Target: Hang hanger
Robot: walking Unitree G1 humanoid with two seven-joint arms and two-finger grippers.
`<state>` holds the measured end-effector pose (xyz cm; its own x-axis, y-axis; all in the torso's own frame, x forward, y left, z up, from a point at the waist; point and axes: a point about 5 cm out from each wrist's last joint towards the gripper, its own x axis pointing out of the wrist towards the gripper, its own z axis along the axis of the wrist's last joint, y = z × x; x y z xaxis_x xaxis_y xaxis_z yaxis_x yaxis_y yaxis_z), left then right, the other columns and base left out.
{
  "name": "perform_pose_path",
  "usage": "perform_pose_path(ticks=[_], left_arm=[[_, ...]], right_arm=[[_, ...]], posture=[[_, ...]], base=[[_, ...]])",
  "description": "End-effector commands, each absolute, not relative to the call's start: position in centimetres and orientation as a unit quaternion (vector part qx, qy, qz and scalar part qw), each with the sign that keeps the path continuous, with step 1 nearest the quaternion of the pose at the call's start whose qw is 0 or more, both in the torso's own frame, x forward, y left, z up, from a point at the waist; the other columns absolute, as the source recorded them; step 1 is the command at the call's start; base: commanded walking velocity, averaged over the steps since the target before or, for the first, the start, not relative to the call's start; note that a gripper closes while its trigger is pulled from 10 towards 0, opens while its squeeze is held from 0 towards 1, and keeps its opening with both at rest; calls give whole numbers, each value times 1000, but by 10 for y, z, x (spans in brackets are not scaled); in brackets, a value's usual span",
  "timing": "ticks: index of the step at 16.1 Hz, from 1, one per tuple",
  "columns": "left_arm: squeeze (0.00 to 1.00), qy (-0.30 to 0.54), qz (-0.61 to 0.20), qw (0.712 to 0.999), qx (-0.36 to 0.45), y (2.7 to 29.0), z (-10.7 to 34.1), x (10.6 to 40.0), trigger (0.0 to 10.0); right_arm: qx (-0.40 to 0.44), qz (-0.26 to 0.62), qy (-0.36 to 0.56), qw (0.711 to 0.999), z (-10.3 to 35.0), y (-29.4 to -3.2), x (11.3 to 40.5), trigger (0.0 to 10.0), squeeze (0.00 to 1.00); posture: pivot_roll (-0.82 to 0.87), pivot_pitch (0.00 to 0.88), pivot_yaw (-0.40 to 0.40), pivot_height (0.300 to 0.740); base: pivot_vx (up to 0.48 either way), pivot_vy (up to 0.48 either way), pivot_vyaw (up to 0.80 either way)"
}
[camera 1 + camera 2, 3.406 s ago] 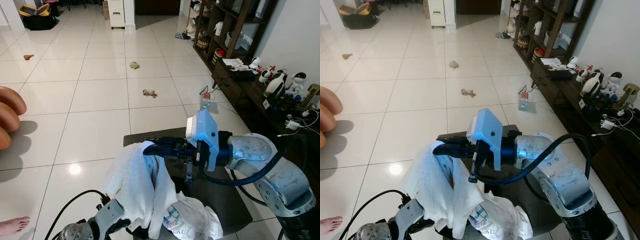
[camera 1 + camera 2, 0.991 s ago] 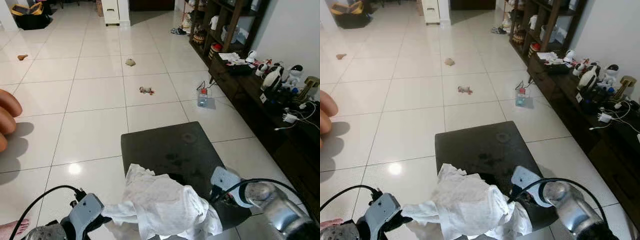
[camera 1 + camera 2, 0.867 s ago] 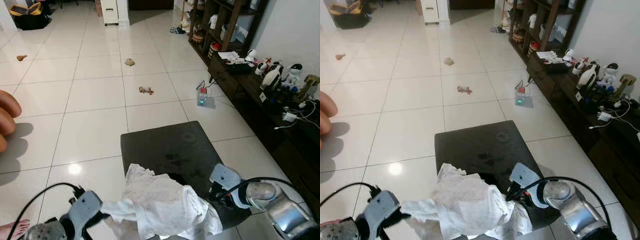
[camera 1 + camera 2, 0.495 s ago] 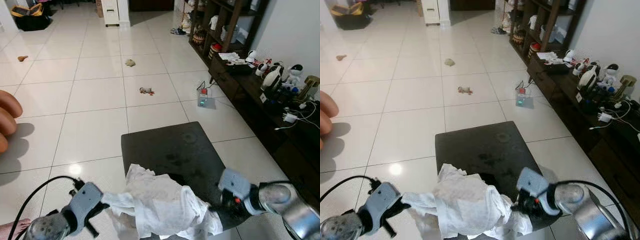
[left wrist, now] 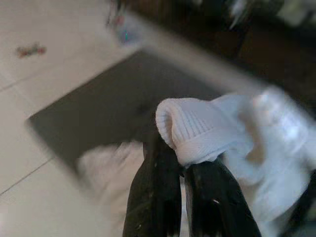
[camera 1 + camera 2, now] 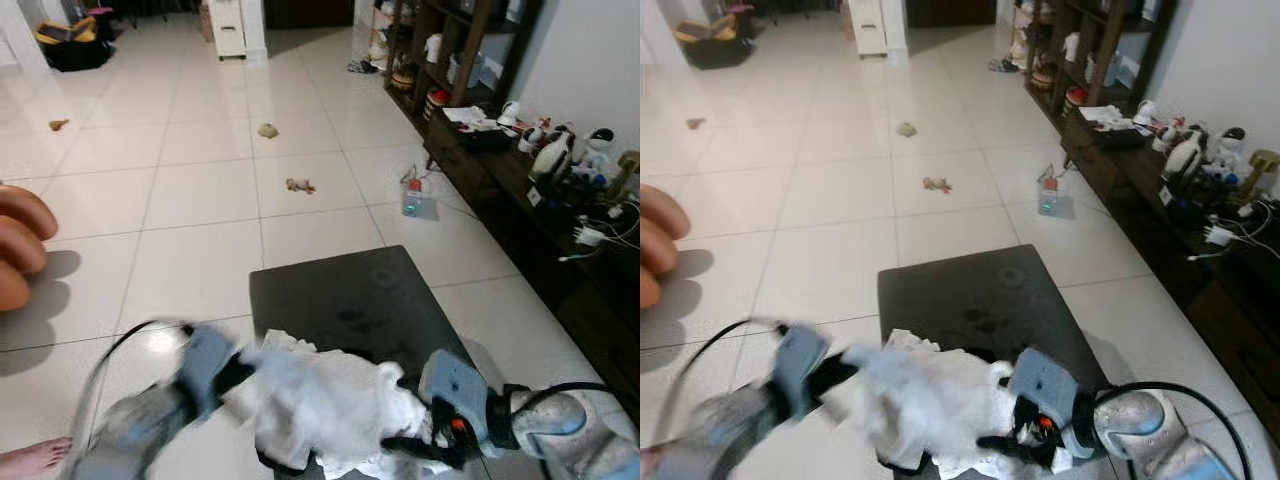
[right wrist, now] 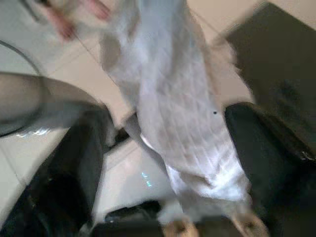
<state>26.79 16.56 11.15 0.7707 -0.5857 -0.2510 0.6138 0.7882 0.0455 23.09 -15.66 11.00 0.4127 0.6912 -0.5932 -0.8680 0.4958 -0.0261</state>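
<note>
A white garment (image 6: 330,400) lies bunched on the near end of a dark padded stool (image 6: 350,290). No hanger can be made out. My left gripper (image 6: 232,375), blurred by motion, is at the garment's left side. In the left wrist view it (image 5: 180,163) is shut on a ribbed white hem (image 5: 197,126). My right gripper (image 6: 400,445) reaches in low from the right, against the garment's near edge. In the blurred right wrist view the cloth (image 7: 182,133) hangs between two wide-apart black fingers (image 7: 74,163).
A dark shelf unit (image 6: 560,190) with toys and cables runs along the right wall. A small corded device and small bits of litter (image 6: 298,185) lie on the tiled floor. An orange cushion (image 6: 20,245) is at the left edge. A person's bare foot (image 6: 35,458) is at lower left.
My left arm has swung up and rightward with the cloth, lifting its left edge. My right gripper has come down to the garment's near edge.
</note>
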Motion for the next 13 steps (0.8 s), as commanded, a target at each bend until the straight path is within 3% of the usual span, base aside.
perform_pose_path(ticks=[1, 3, 4, 6, 8, 10, 12, 13], left_arm=[[0, 101, -327, 939, 42, 160, 119, 272, 0], [0, 89, -337, 937, 15, 144, 124, 283, 0], [0, 84, -349, 933, 2, 135, 127, 288, 0], [0, 79, -360, 930, -12, 127, 132, 291, 0], [0, 88, -374, 923, -11, 121, 132, 291, 0], [0, 93, -385, 918, -8, 114, 133, 292, 0], [0, 90, -392, 915, -7, 109, 136, 293, 0], [0, 92, -391, 916, -6, 107, 136, 294, 0]], right_arm=[[-154, 438, 268, 844, 110, -160, 232, 10000, 0], [-82, 375, 250, 889, 115, -147, 239, 10000, 0], [-43, 363, 251, 896, 119, -135, 237, 10000, 0], [-135, 335, 288, 887, 106, -138, 234, 10000, 0], [-124, 297, 305, 896, 103, -138, 242, 10000, 0], [-175, 280, 338, 882, 93, -139, 245, 10000, 0], [-141, 242, 332, 901, 94, -136, 256, 10000, 0], [-86, 230, 324, 913, 99, -129, 261, 10000, 0]], posture=[[8, 94, 6, 740], [-5, 97, 10, 740], [-6, 101, 16, 740], [-7, 106, 23, 740], [-10, 113, 28, 740], [-3, 122, 29, 740], [2, 125, 30, 740], [1, 129, 30, 740]], base=[[0, 0, 0], [0, 0, 0], [0, 0, 0], [0, 0, 0], [0, 0, 0], [0, 0, 0], [0, 0, 0], [0, 0, 0]])
